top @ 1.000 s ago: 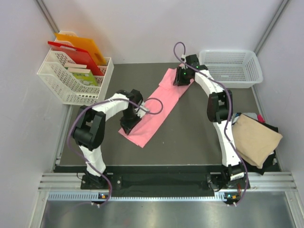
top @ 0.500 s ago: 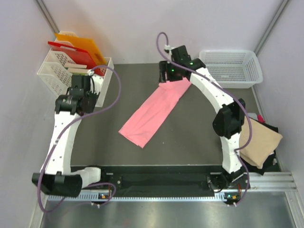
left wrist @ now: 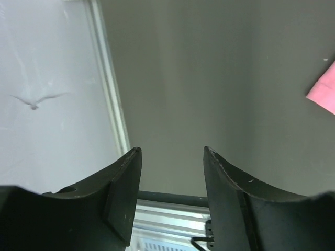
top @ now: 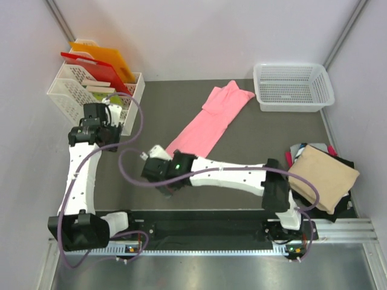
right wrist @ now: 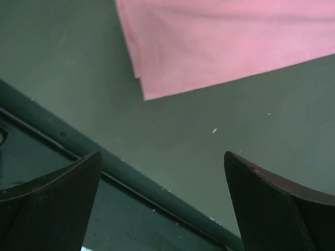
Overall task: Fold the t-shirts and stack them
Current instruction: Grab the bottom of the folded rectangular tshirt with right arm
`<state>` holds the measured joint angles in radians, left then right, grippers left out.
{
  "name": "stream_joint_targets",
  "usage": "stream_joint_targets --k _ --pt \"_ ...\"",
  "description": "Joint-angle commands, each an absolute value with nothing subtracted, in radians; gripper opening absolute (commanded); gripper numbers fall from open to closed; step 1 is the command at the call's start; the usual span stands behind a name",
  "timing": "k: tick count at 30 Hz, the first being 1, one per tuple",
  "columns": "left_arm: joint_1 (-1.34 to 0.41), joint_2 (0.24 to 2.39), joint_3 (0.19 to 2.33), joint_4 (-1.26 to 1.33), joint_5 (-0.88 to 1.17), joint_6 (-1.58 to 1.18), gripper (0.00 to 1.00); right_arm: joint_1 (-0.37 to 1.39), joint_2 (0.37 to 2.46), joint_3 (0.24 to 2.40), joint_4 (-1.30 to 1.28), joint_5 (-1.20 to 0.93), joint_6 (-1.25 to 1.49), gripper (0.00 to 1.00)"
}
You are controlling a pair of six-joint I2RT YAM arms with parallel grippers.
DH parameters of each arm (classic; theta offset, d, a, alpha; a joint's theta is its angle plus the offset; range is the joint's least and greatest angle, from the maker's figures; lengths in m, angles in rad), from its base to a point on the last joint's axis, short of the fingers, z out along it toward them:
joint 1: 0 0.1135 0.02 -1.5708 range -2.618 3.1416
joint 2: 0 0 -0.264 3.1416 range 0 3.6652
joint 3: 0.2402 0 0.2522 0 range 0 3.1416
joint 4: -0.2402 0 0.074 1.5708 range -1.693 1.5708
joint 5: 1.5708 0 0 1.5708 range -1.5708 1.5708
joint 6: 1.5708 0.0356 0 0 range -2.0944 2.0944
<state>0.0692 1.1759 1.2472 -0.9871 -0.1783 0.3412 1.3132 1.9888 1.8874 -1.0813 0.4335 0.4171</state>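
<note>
Right tool [right wrist: 162, 204] is spread wide with nothing in it, low by the tabletop's [top: 254, 145] front edge, just short of the salmon-pink t-shirt's [top: 208, 121] near corner. Left tool [left wrist: 172, 193] is partly open and empty too, over bare tabletop along the left edge. The tan t-shirt [top: 320, 175] sits far right, well apart.

The dark grey matte worktop [top: 254, 145] carries a long folded salmon-pink cloth t-shirt [top: 208, 118] lying diagonally mid-surface. A white mesh plastic basket [top: 294, 109] sits far right and a second white mesh basket [top: 78, 115] at the far-left edge. A tan-beige folded shirt [top: 323, 175] tops dark shirts [top: 346, 163] near right.
</note>
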Motion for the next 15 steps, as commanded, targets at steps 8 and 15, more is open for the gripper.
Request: stream_joint_targets --k 8,15 --pt "0.379 1.394 1.362 -1.011 0.184 0.287 0.52 1.459 2.152 1.99 -1.085 0.632 0.489 1.0" --pt "0.391 1.407 1.338 -1.029 0.221 0.313 0.52 1.319 2.111 1.897 -0.94 0.575 0.414 0.92"
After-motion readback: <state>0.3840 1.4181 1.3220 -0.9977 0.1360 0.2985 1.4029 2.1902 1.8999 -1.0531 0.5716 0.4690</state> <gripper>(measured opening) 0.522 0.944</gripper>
